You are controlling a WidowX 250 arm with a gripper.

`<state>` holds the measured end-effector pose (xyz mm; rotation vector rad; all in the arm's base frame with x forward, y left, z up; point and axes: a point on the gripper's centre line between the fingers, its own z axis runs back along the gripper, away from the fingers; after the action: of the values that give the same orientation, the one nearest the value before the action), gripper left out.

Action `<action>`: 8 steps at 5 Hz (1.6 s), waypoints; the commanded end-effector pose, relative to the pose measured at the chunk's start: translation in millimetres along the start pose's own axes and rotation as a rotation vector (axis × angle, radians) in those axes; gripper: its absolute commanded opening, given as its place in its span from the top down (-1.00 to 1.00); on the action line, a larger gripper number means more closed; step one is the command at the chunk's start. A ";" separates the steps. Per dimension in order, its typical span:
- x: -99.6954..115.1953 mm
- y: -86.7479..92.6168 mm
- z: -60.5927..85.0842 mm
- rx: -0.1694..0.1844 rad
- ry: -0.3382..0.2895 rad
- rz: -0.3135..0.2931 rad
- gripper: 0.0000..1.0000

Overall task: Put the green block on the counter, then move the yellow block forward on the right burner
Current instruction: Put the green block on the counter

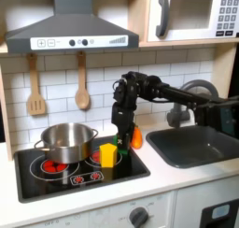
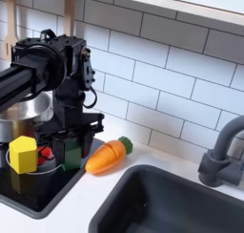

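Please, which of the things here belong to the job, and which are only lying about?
For the job: green block, at the claw; yellow block on the stovetop; counter.

Lying about: carrot toy, silver pot, sink, faucet, wooden spoon on the wall.

The round polished steel pot (image 1: pixel 67 141) is gleaming on the glossy black stovetop panel (image 1: pixel 56 180); the small yellow plastic block (image 2: pixel 23 154) is looking smooth. The orange plastic carrot toy (image 2: pixel 108 155) is shining faintly on the smooth cream counter (image 2: pixel 100 203).
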<state>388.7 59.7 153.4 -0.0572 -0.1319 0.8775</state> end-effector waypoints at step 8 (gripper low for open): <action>-101.8 39.1 35.4 -0.197 0.140 -0.517 1.00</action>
<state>289.4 8.3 174.6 -0.2571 -0.0936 0.3461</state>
